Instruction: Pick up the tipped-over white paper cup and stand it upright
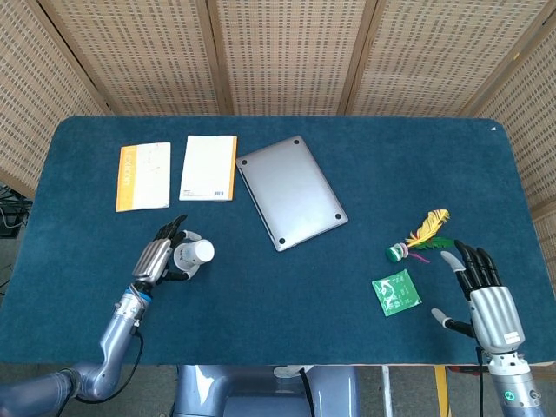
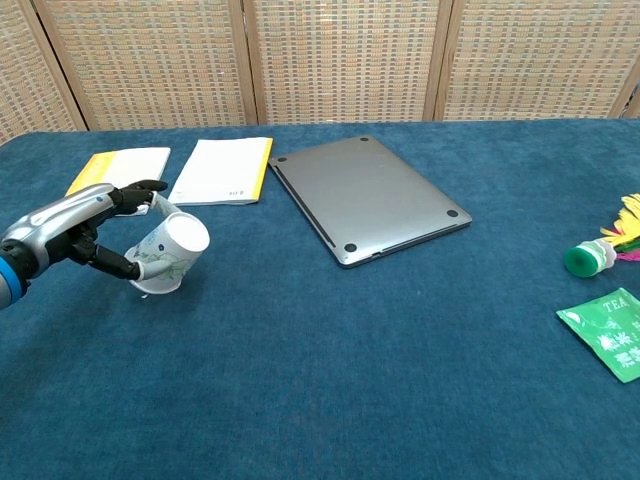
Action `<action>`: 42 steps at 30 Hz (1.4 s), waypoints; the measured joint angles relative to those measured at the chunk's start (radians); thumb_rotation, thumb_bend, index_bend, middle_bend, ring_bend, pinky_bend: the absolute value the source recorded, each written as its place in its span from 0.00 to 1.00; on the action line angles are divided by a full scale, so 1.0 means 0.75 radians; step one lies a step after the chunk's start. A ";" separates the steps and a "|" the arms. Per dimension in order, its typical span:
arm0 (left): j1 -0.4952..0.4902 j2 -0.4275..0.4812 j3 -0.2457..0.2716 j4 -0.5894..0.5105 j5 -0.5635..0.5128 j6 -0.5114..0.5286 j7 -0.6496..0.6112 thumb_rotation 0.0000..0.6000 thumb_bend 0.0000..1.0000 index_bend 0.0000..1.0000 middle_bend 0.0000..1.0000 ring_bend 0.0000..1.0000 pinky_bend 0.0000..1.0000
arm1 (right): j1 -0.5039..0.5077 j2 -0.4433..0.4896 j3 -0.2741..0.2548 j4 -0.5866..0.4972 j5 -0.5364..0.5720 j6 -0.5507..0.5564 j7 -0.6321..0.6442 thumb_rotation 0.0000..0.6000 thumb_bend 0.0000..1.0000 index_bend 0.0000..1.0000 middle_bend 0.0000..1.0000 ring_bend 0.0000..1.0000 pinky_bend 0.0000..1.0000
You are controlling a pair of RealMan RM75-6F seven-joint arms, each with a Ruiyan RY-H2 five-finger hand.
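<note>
The white paper cup with a faint green print is tilted, its closed end up and to the right and its lower rim touching the blue cloth; it also shows in the head view. My left hand grips the cup from its left side, fingers wrapped around it. My right hand hovers above the near right edge of the table with its fingers spread and nothing in it; the chest view does not show it.
A closed grey laptop lies mid-table. Two booklets, yellow and white with an orange spine, lie at the far left. A feathered shuttlecock and a green tea packet lie near my right hand.
</note>
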 measured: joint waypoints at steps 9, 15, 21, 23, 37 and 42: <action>0.027 0.061 0.035 0.029 0.064 -0.040 -0.075 1.00 0.29 0.26 0.00 0.00 0.00 | 0.000 -0.002 -0.003 -0.001 -0.003 0.000 -0.007 1.00 0.13 0.00 0.00 0.00 0.00; 0.053 0.123 0.063 0.032 0.105 -0.040 -0.098 1.00 0.26 0.14 0.00 0.00 0.00 | 0.001 -0.002 -0.004 -0.003 -0.005 -0.001 -0.011 1.00 0.13 0.00 0.00 0.00 0.00; 0.072 0.153 0.079 0.034 0.137 -0.023 -0.079 1.00 0.26 0.03 0.00 0.00 0.00 | -0.001 -0.005 -0.004 -0.002 -0.006 0.003 -0.016 1.00 0.13 0.00 0.00 0.00 0.00; 0.080 0.159 0.078 0.029 0.155 0.005 -0.084 1.00 0.26 0.01 0.00 0.00 0.00 | 0.000 -0.005 -0.003 -0.001 -0.005 0.003 -0.016 1.00 0.13 0.00 0.00 0.00 0.00; 0.248 0.276 0.085 -0.105 0.302 0.439 0.195 1.00 0.26 0.00 0.00 0.00 0.00 | -0.006 -0.030 0.007 0.022 -0.008 0.026 -0.107 1.00 0.13 0.00 0.00 0.00 0.00; 0.360 0.402 0.126 -0.300 0.269 0.528 0.555 1.00 0.19 0.00 0.00 0.00 0.00 | -0.011 -0.028 0.007 0.006 -0.023 0.043 -0.142 1.00 0.12 0.00 0.00 0.00 0.00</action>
